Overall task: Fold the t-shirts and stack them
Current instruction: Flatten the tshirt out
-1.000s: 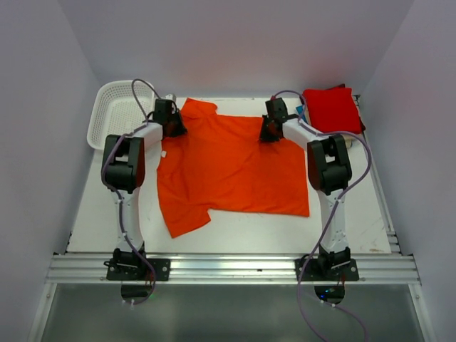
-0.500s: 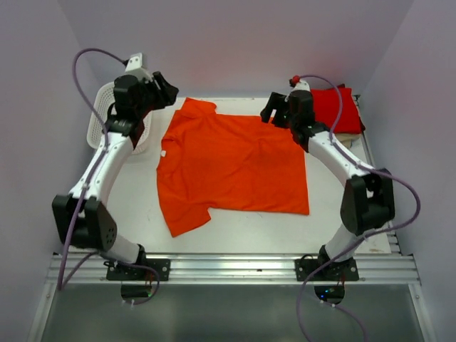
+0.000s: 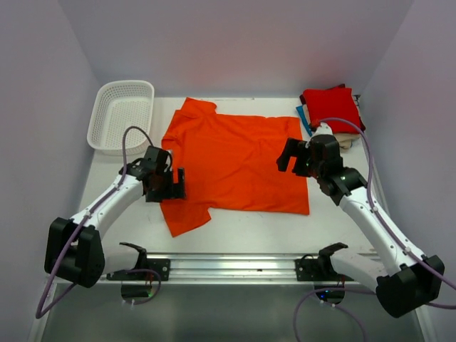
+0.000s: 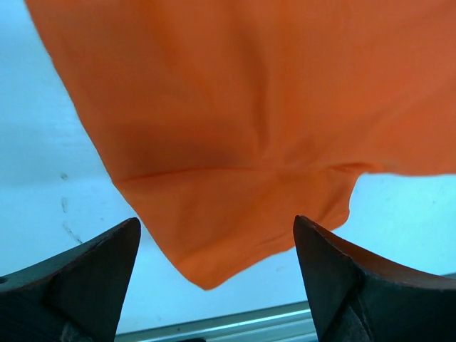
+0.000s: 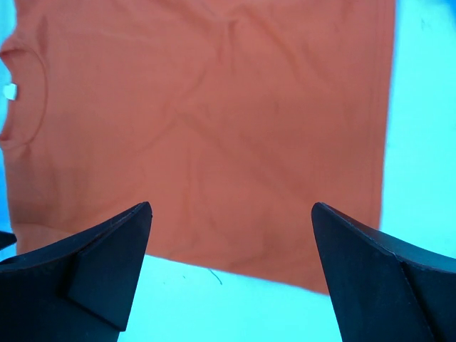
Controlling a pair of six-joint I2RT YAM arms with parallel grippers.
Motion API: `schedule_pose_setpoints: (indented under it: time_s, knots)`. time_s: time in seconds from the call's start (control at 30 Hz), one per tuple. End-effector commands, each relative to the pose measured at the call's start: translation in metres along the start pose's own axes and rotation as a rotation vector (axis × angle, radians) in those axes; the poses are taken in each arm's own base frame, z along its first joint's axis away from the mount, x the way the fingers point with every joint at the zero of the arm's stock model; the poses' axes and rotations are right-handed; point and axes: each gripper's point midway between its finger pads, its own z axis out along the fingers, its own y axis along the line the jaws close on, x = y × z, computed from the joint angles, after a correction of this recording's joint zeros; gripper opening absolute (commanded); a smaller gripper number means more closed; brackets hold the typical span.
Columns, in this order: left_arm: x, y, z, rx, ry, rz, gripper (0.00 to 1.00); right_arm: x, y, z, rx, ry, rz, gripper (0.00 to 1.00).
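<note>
**Item under handling.** The orange t-shirt [image 3: 235,162] lies spread flat and open in the middle of the white table [image 3: 242,228]. Its collar [image 5: 21,92] points to the left side and its hem runs along the right. One sleeve [image 3: 196,108] reaches toward the far edge. The other sleeve [image 3: 184,217] points toward the near edge. The cloth shows light creases and no fold.

**Other shirts.** A folded stack sits at the far right corner, apart from the orange shirt. The red t-shirt [image 3: 331,107] is on top. A blue edge [image 3: 302,117] and a beige edge [image 3: 346,141] show beneath it.

**Left end effector.** The left gripper [image 3: 175,184] stands at the shirt's left edge, just above the near sleeve. Its jaws are spread wide and hold nothing. In the left wrist view the two dark fingers [image 4: 85,278] frame the sleeve's tip, and the cloth lies flat on the table beyond them. Contact with the cloth cannot be confirmed.

**Right end effector.** The right gripper [image 3: 293,157] stands over the shirt's right portion, close to the hem. Its jaws are likewise fully parted and hold nothing. In the right wrist view the fingers [image 5: 100,263] sit well apart, with the shirt body and collar visible between and beyond them.

**Surroundings.** A white mesh basket [image 3: 121,114] rests at the far left corner, clear of the shirt. A metal rail [image 3: 235,269] runs along the near edge and carries both arm bases.
</note>
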Motion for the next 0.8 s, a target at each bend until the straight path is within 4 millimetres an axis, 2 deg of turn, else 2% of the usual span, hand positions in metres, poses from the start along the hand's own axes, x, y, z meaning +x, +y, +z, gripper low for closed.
schedule_pose_setpoints:
  time_s: [0.0, 0.13, 0.2, 0.43, 0.77]
  knots:
    - [0.016, -0.005, -0.008, 0.012, 0.024, 0.058, 0.91, 0.022, -0.024, -0.026, 0.094, 0.064, -0.010, 0.99]
    - [0.031, -0.003, -0.010, 0.007, 0.070, 0.087, 0.82, 0.034, -0.034, -0.040, 0.119, 0.087, -0.014, 0.99]
    - [0.042, 0.006, -0.012, -0.040, 0.101, 0.106, 0.81, 0.040, -0.039, -0.048, 0.136, 0.099, -0.015, 0.98]
    - [0.070, -0.004, -0.013, -0.039, 0.200, 0.135, 0.68, 0.049, -0.046, -0.057, 0.156, 0.103, 0.005, 0.96]
    - [0.109, 0.010, 0.002, -0.135, 0.325, 0.119, 0.69, 0.051, -0.046, -0.056, 0.146, 0.105, -0.004, 0.97]
